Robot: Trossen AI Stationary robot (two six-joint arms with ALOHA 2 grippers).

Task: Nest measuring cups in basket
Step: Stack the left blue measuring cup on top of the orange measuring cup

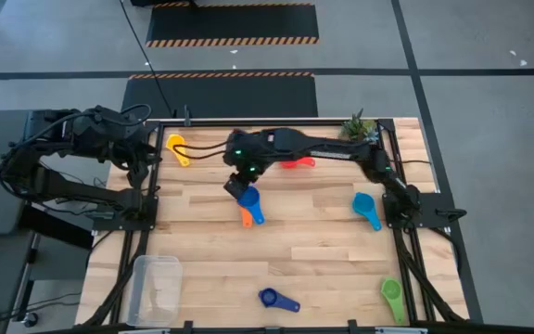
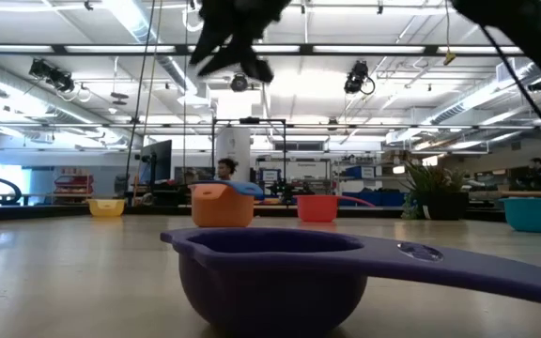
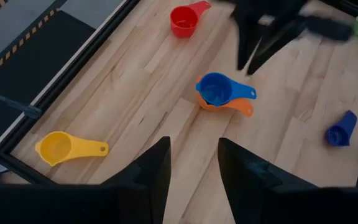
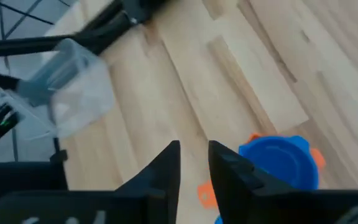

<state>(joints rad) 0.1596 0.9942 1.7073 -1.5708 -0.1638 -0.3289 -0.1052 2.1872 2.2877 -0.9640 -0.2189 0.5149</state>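
Measuring cups lie scattered over the counter [image 1: 323, 250], and only one pair is nested so far: the blue cup [image 1: 250, 199] sits inside the orange cup [image 1: 247, 219] near the counter's middle. None is in the basket [image 1: 156, 288], which stands at the near left corner, well apart from that pair. The step in hand looks like nesting on the counter, with the right end effector [image 1: 238, 186] hanging high above the blue-in-orange stack, its fingers a little apart and holding nothing, as the right wrist view shows. The left end effector [image 3: 192, 168] waits over the far left corner, fingers likewise apart and empty, near the yellow cup [image 1: 176, 145]. Next, I judge, the right arm must either fetch another cup to the stack or grip the stack by a handle and carry it across to the basket. The red cup [image 1: 295, 163] lies by the far edge under the right arm, the light blue cup [image 1: 364, 205] toward the right edge, the green cup [image 1: 391, 291] at the near right corner, the dark blue cup [image 1: 269, 298] by the near edge. A potted plant [image 1: 360, 127] stands at the far right corner, out of the way. Nothing blocks the path to the basket.
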